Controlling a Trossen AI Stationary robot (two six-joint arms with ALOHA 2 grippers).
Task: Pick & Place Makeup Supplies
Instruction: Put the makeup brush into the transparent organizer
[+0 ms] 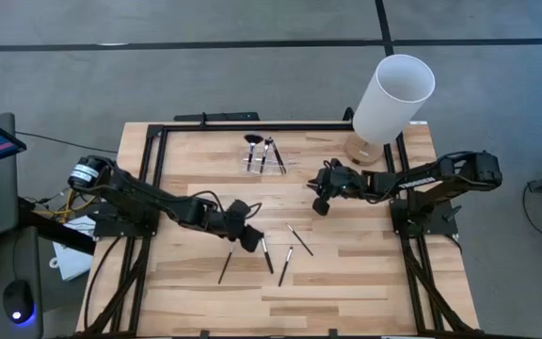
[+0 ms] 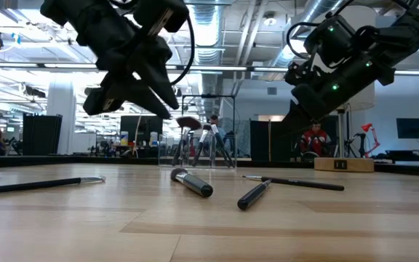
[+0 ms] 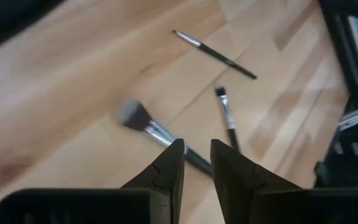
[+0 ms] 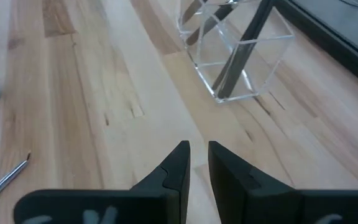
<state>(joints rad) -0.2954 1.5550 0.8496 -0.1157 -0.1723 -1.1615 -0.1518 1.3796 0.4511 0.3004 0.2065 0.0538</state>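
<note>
Several slim black makeup brushes lie flat on the wooden table: one, one with a fluffy head, one and one. More brushes stand leaning in the clear holder. My left gripper hovers slightly open above the fluffy brush's handle and holds nothing. My right gripper hangs slightly open over bare wood, to the right of the holder.
A tall white cylinder stands on a wooden base at the table's far right corner, close behind the right arm. A black frame runs along the table's edges. Bare wood lies near the front edge.
</note>
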